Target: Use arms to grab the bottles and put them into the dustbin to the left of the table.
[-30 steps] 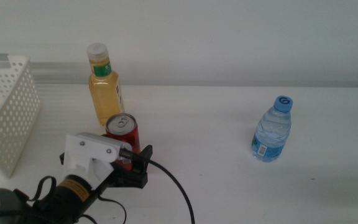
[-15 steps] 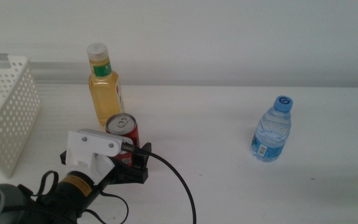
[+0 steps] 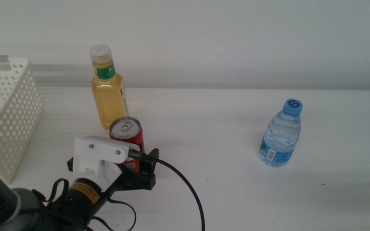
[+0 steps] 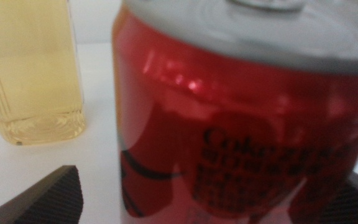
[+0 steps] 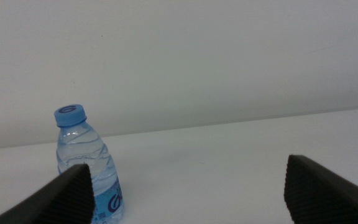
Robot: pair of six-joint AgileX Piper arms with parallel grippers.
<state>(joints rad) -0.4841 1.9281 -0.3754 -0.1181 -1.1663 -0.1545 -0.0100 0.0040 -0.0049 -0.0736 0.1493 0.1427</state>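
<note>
Red can (image 3: 127,136) upright, long axis vertical, silver top up, on counter (image 3: 223,141) just in front of yellow-liquid bottle (image 3: 107,86). Left tool (image 3: 135,165) at can, jaws open either side of it; contact unclear. Yellow-liquid bottle upright, white cap, green neck label. Water bottle (image 3: 281,133) upright, blue cap, well apart. White perforated dustbin (image 3: 8,122) at counter's far side. Right tool (image 5: 185,193) open, off middle view, faces water bottle.
</note>
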